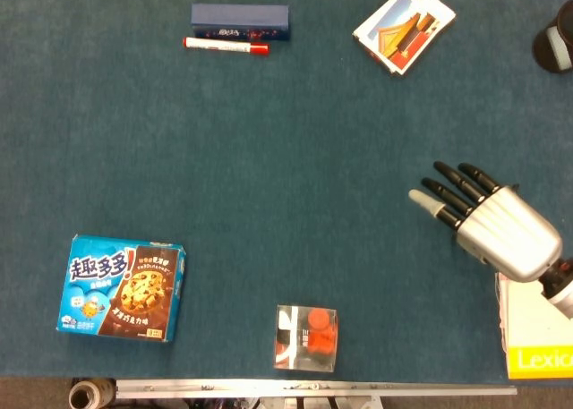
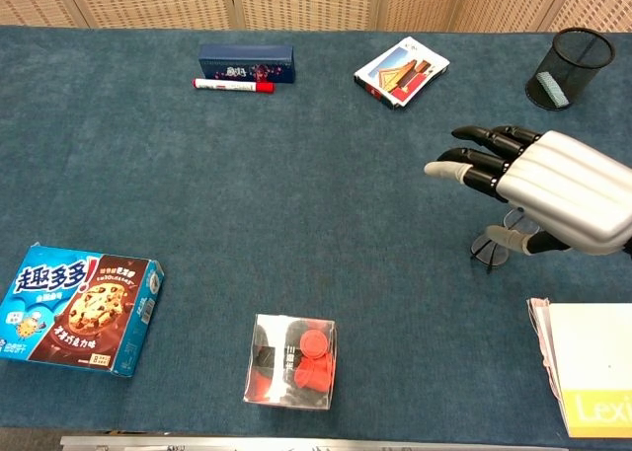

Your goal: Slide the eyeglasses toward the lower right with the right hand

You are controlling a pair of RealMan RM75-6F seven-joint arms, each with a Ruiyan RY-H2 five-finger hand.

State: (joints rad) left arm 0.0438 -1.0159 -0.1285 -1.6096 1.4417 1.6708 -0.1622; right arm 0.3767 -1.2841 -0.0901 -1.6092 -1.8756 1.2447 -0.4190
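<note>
Chest view: right hand [image 2: 553, 189], fingers spread and empty, poised over the eyeglasses [image 2: 491, 246] to drag them toward the book [image 2: 592, 367]

The robot hand [image 2: 553, 189] hangs over the eyeglasses [image 2: 491, 246], behind the book [image 2: 592, 367].
</note>
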